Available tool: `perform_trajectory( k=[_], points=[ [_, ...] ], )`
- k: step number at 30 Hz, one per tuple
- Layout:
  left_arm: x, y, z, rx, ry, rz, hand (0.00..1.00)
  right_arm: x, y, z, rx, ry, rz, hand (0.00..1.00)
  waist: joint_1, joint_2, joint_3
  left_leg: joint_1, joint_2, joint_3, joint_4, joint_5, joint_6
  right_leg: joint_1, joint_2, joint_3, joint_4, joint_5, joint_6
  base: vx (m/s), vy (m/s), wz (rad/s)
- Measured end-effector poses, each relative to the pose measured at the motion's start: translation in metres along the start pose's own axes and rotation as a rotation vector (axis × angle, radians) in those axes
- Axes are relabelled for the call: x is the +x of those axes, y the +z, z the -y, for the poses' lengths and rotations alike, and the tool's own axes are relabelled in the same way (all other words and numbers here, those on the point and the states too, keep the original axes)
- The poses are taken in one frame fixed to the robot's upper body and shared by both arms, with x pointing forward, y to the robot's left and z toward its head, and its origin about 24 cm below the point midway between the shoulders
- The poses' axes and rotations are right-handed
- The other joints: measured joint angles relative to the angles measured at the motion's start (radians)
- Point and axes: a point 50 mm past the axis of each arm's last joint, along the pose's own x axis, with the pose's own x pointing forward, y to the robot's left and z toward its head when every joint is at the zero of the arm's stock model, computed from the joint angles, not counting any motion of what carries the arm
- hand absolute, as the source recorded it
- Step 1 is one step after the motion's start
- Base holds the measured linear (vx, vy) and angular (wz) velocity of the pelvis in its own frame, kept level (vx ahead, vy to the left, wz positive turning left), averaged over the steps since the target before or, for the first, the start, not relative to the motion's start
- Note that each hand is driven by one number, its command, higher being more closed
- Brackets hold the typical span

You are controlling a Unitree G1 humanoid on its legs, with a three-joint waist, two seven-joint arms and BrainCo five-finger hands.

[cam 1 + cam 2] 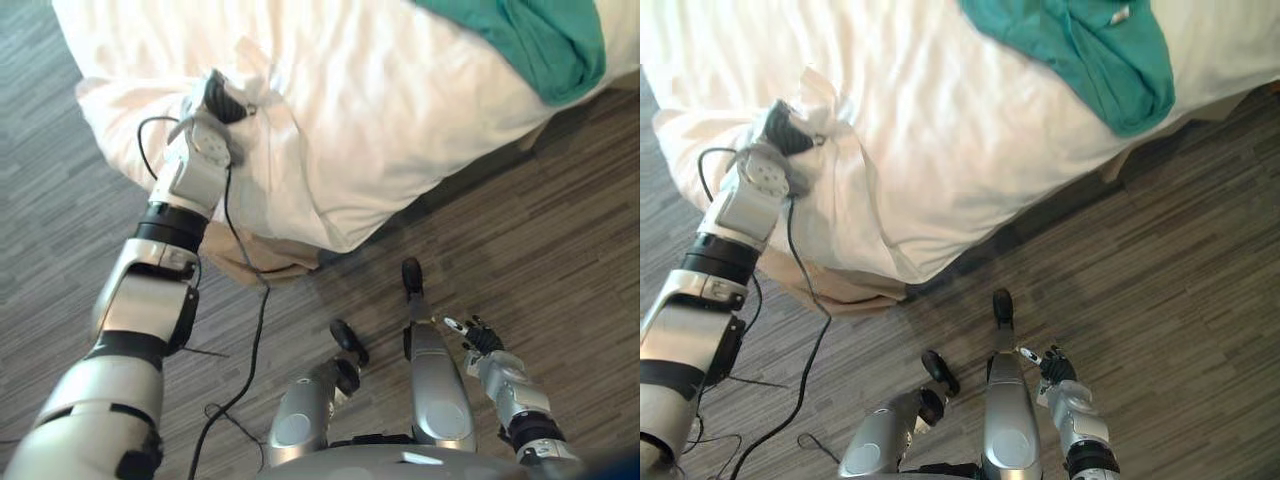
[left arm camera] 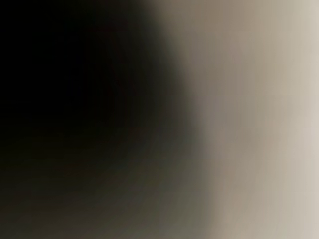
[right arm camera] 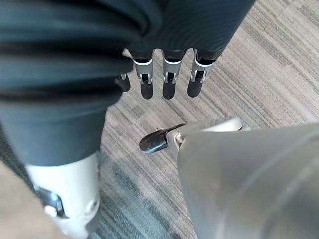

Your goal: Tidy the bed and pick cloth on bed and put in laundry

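A white duvet covers the bed and hangs over its near corner. My left hand is pushed into a bunched-up fold of the duvet near that corner, with the cloth raised in a peak around it. In the left wrist view pale cloth lies right against the camera. A green cloth lies crumpled on the bed at the far right, well away from both hands. My right hand hangs low over the floor by my right side, open, its fingers straight and holding nothing.
A tan bed base shows under the hanging duvet at the corner. Grey wood-look floor runs along the bed's near side and to the right.
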Motion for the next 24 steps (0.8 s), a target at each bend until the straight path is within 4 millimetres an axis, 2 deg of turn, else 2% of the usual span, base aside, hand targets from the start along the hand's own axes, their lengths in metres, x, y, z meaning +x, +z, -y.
perform_trajectory(
  k=[4,5,7,8,9,10,11,14,17,19,23,24],
  points=[
    [-0.018,-0.055,0.032,-0.089,-0.144,-0.084,1.00,-0.002,-0.026,0.013,-0.036,-0.053,-0.114,0.00,0.023,0.028,-0.069,0.068,0.002,-0.041,-0.021,0.013,-0.006,0.085,-0.003,-0.052,-0.004,-0.019,-0.003,0.02,-0.028,0.30],
    [-0.030,-0.075,0.042,-0.137,-0.189,-0.102,1.00,-0.006,-0.041,0.021,-0.047,-0.080,-0.167,0.00,0.033,0.040,-0.109,0.088,0.007,-0.069,-0.035,0.013,-0.005,0.124,-0.001,-0.082,-0.024,-0.020,-0.003,-0.01,-0.027,0.46],
    [-0.043,-0.096,0.048,-0.173,-0.217,-0.127,1.00,-0.011,-0.057,0.027,-0.045,-0.097,-0.228,0.00,0.052,0.040,-0.160,0.099,0.011,-0.098,-0.055,0.013,-0.005,0.153,0.005,-0.105,-0.054,-0.020,-0.003,-0.01,-0.027,0.46],
    [-0.057,-0.117,0.050,-0.190,-0.233,-0.154,1.00,-0.014,-0.068,0.033,-0.033,-0.116,-0.272,0.00,0.064,0.036,-0.179,0.129,0.016,-0.129,-0.074,0.013,-0.005,0.207,0.013,-0.128,-0.091,-0.015,-0.002,-0.03,-0.039,0.44],
    [-0.063,-0.127,0.052,-0.191,-0.243,-0.171,0.00,-0.016,-0.073,0.035,-0.030,-0.125,-0.290,0.00,0.069,0.036,-0.190,0.139,0.020,-0.140,-0.081,0.011,-0.003,0.227,0.018,-0.138,-0.105,-0.012,-0.001,-0.03,-0.040,0.41],
    [-0.074,-0.142,0.054,-0.194,-0.258,-0.199,0.00,-0.019,-0.078,0.038,-0.029,-0.133,-0.312,0.00,0.079,0.035,-0.199,0.157,0.027,-0.156,-0.091,0.003,0.003,0.243,0.026,-0.147,-0.106,-0.012,-0.001,-0.08,-0.034,0.29],
    [-0.092,-0.165,0.056,-0.221,-0.278,-0.245,0.00,-0.022,-0.086,0.041,-0.024,-0.140,-0.341,0.00,0.094,0.023,-0.214,0.169,0.037,-0.170,-0.090,-0.003,0.005,0.266,0.033,-0.162,-0.109,-0.015,-0.004,-0.07,-0.026,0.22],
    [-0.124,-0.192,0.067,-0.243,-0.332,-0.287,0.00,-0.030,-0.101,0.048,-0.010,-0.159,-0.396,0.00,0.126,-0.008,-0.256,0.177,0.045,-0.200,-0.088,-0.014,-0.002,0.294,0.042,-0.190,-0.112,-0.029,-0.007,-0.08,-0.041,0.21],
    [-0.142,-0.204,0.074,-0.268,-0.339,-0.308,0.00,-0.035,-0.111,0.052,0.013,-0.171,-0.437,0.00,0.130,-0.030,-0.280,0.199,0.050,-0.222,-0.090,-0.015,-0.002,0.324,0.043,-0.216,-0.112,-0.045,-0.002,-0.01,-0.018,0.18],
    [-0.150,-0.208,0.081,-0.305,-0.333,-0.325,0.00,-0.037,-0.115,0.054,0.031,-0.177,-0.451,0.00,0.130,-0.035,-0.286,0.212,0.053,-0.226,-0.091,-0.018,-0.004,0.338,0.044,-0.219,-0.112,-0.050,-0.002,0.03,0.006,0.04],
    [-0.175,-0.224,0.110,-0.357,-0.381,-0.424,0.00,-0.044,-0.127,0.057,0.189,-0.205,-0.483,0.00,0.131,-0.029,-0.298,0.228,0.056,-0.244,-0.102,-0.015,0.002,0.358,0.051,-0.241,-0.112,-0.058,0.001,0.06,0.003,0.12],
    [-0.189,-0.234,0.119,-0.382,-0.389,-0.490,0.00,-0.047,-0.132,0.058,0.282,-0.226,-0.490,0.00,0.131,-0.028,-0.303,0.235,0.058,-0.249,-0.107,-0.015,0.002,0.365,0.055,-0.242,-0.111,-0.061,0.003,0.11,0.011,0.13]
  ],
)
